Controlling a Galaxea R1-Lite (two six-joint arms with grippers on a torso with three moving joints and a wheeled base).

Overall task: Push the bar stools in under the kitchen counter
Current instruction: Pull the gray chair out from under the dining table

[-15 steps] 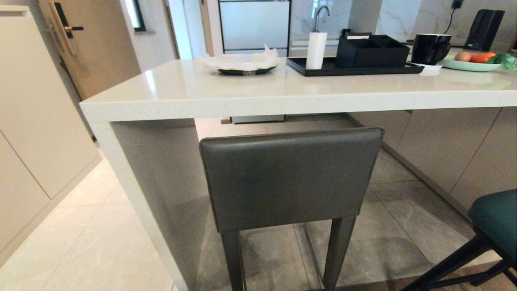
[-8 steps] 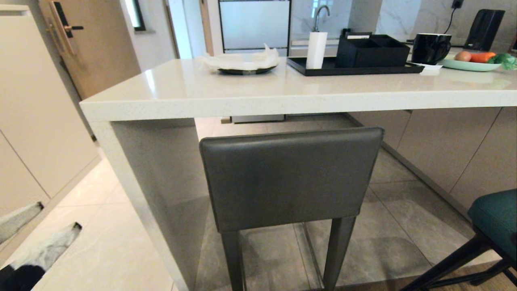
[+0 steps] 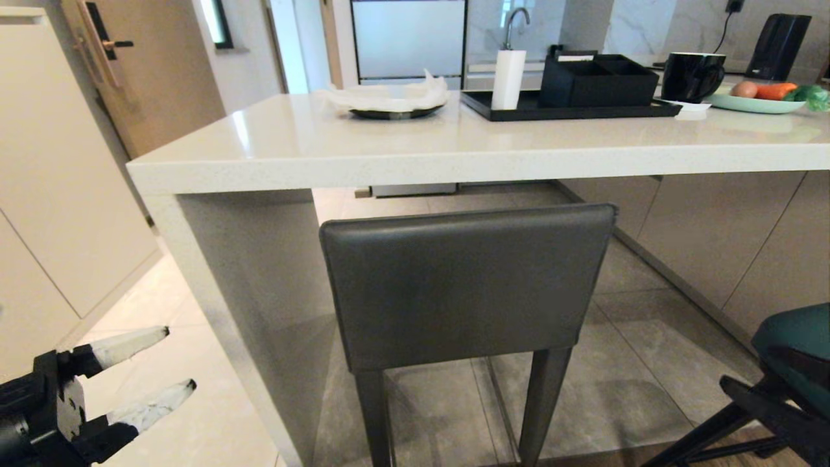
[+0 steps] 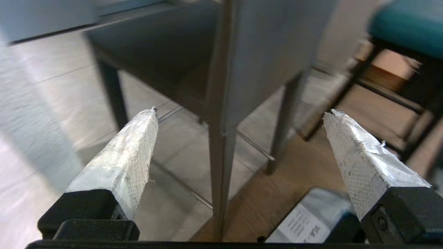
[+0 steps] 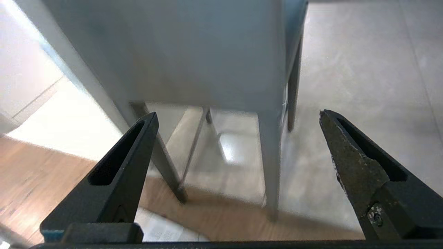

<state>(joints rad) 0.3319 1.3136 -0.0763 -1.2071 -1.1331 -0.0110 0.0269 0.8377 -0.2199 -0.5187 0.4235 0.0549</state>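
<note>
Progress — neither stool looks fully pushed in yet. The grey leather stool with the low rectangular back (image 3: 465, 285) stands at the end of the thick glossy white stone-look surface (image 3: 402, 152), beside its white slab end panel (image 3: 240, 311); its back sits just outside the surface's front edge, the seat apparently partly beneath. The teal stool with black wooden legs (image 3: 794, 353) is at the right edge of the head view, out from the surface.

Left gripper (image 3: 159, 366) low at left, fingers spread, holding nothing, apart from the grey stool. Right gripper (image 5: 238, 116) — fingers also spread and empty, facing the grey stool's back.

Remaining, by my judgement: contact, then both pushes.

Writing: a white label near the floor in the left wrist view, unreadable.
</note>
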